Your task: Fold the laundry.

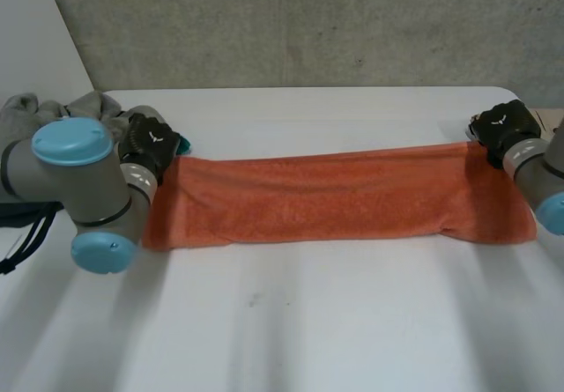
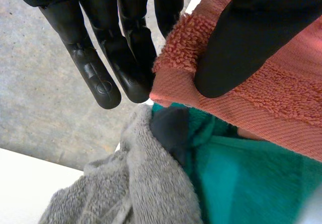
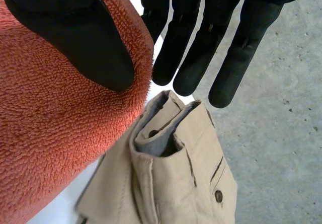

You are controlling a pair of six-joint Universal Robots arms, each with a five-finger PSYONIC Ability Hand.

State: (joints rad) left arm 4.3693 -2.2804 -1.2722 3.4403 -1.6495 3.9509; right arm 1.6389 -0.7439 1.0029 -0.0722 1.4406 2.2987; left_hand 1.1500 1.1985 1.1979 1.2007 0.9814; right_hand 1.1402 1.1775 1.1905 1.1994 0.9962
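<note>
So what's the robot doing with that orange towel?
It is folding laundry. The left robot hand pinches one far corner of the orange towel and the right robot hand pinches the other, so the towel lies stretched out across the white table. A pile of grey and teal laundry sits beside the left robot hand.

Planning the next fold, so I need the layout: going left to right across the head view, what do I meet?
grey laundry pile → left hand → orange towel → right hand
</note>
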